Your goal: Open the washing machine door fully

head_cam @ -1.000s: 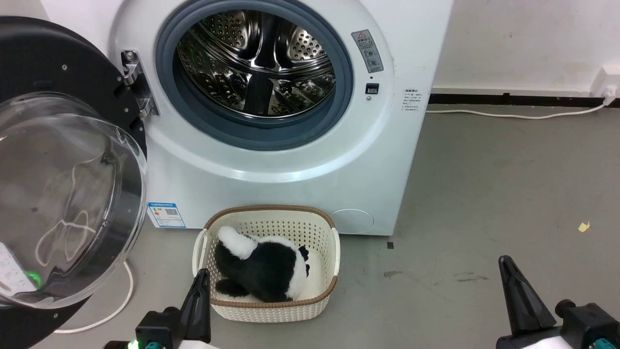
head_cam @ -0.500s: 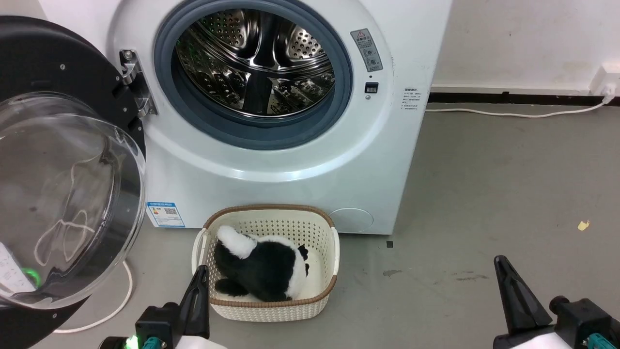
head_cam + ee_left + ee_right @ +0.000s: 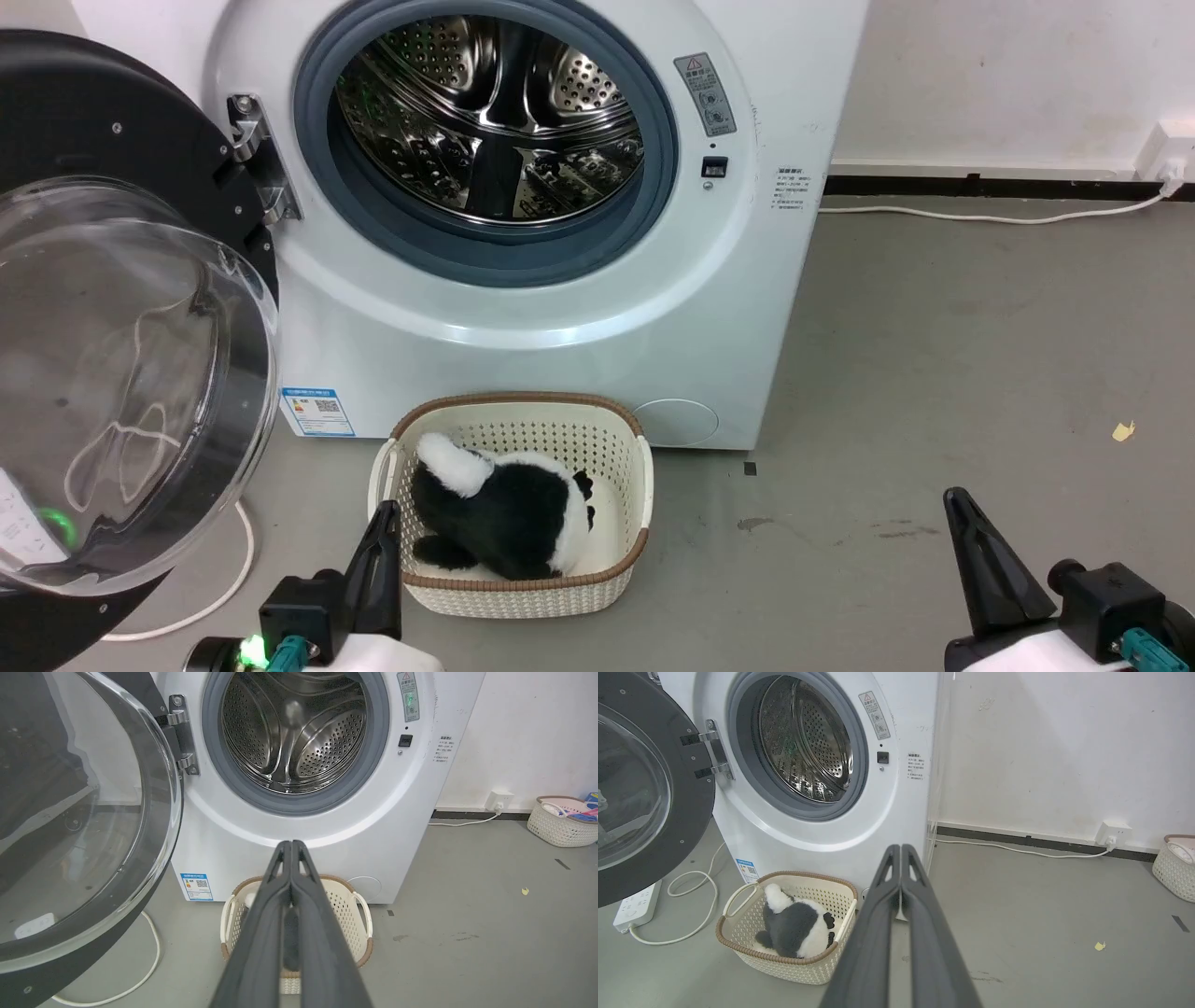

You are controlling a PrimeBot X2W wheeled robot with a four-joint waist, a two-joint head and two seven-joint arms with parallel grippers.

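Head view: the washing machine door (image 3: 121,373) stands wide on its hinge (image 3: 257,159), baring the drum (image 3: 485,112) of the washing machine (image 3: 523,317). The left gripper (image 3: 385,515) and right gripper (image 3: 958,506) hang clear of it, fingers clenched on nothing, so likely no push remains.

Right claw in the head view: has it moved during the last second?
Yes. The right claw has shifted a little to the left, farther from the yellow scrap on the floor, which stays almost in place in that view.

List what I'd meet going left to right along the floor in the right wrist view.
Power strip → cream basket holding a plush toy → right claw, shut, in the foreground → yellow scrap → second basket at the right edge.
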